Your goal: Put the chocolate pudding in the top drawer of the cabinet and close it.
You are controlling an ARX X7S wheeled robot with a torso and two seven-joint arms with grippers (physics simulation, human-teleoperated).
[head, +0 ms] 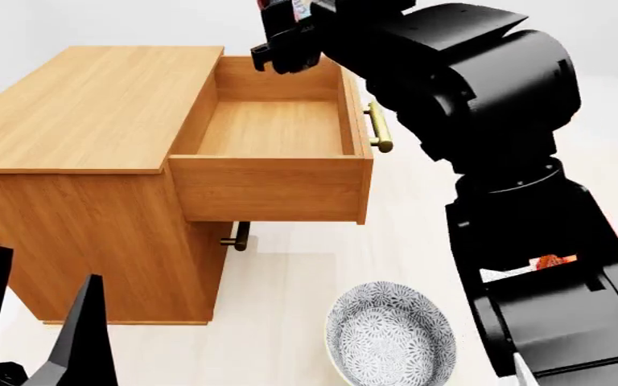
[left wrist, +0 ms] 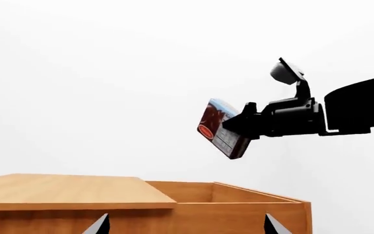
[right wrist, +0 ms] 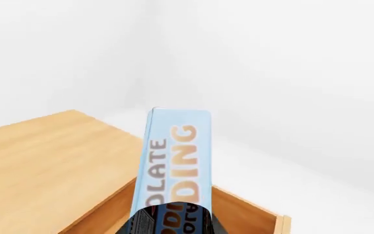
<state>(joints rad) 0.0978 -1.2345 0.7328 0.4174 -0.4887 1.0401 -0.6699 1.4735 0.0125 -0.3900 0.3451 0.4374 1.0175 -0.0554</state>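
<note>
While the right end effector [left wrist: 233, 127] grips the chocolate pudding [left wrist: 218, 127], the top drawer [head: 271, 129] stands open

Plain white walls [right wrist: 271, 73] are closing in the space on every side, meeting in a soft corner with no seam showing clearly. A pale cream floor [head: 287, 281] is spreading out underfoot, smooth and unmarked. Even, diffuse light is washing over everything, and only faint, soft-edged shadows are falling on the floor.
</note>
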